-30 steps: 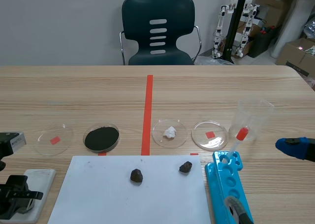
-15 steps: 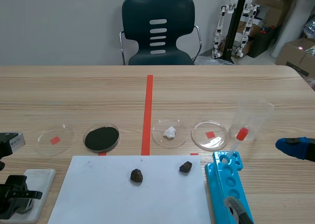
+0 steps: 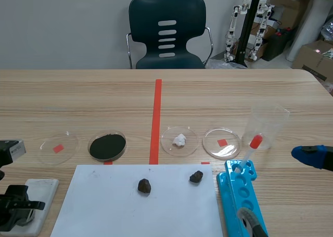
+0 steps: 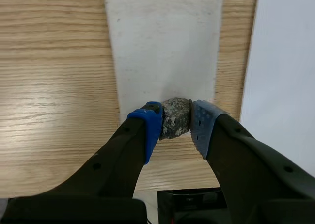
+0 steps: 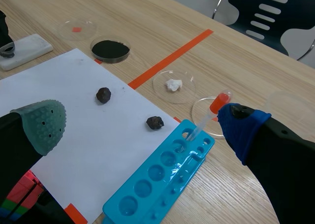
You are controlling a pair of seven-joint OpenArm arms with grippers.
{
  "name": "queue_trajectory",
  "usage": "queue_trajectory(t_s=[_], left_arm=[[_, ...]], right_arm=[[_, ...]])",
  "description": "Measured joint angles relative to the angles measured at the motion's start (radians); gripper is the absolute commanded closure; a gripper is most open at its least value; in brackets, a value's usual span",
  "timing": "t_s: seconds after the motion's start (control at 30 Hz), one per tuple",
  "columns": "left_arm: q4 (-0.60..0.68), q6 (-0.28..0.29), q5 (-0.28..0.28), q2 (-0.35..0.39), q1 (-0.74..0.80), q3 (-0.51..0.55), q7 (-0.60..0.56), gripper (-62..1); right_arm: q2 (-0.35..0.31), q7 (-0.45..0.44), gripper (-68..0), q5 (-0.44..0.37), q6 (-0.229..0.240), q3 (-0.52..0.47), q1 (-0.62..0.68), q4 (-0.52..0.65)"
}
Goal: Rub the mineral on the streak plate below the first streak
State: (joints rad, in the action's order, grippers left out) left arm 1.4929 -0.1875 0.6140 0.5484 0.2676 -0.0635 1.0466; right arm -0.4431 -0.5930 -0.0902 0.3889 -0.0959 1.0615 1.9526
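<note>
Now the left tool (image 4: 174, 121), lower left of the scene, pinches the grey speckled mineral lump (image 4: 176, 116) over the white rectangular streak plate (image 4: 162, 47); next likely a firm pressed drag. Right tool (image 5: 141, 123) hangs open.

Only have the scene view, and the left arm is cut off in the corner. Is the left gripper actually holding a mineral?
Observer: Yes. The left wrist view shows the left gripper shut on a grey speckled mineral, pinched between its blue pads.
Operator: Where is it relative to the plate?
Observer: Over the white streak plate, at the edge nearest the gripper. I cannot tell whether it touches.
Operator: Right arm? I only see one blue tip.
Observer: The right wrist view shows the right gripper open, with nothing between its pads.
</note>
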Motion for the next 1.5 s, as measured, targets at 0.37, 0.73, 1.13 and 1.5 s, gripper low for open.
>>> queue_trajectory(t_s=[0.37,0.73,1.13,1.5], left_arm=[[-0.008,0.030,0.077,0.011,-0.002,0.007,0.000,-11.6],[-0.006,0.022,0.048,0.000,-0.002,0.004,0.008,-11.6],[-0.005,0.010,0.028,0.002,-0.007,0.007,0.019,-11.6],[0.000,0.002,0.018,-0.023,-0.008,0.005,0.032,-11.6]], right_arm=[[0.000,0.000,-65.3,0.000,0.000,0.000,0.000,0.000],[0.000,0.000,-65.3,0.000,0.000,0.000,0.000,0.000],[0.000,0.000,-65.3,0.000,0.000,0.000,0.000,0.000],[0.000,0.000,-65.3,0.000,0.000,0.000,0.000,0.000]])
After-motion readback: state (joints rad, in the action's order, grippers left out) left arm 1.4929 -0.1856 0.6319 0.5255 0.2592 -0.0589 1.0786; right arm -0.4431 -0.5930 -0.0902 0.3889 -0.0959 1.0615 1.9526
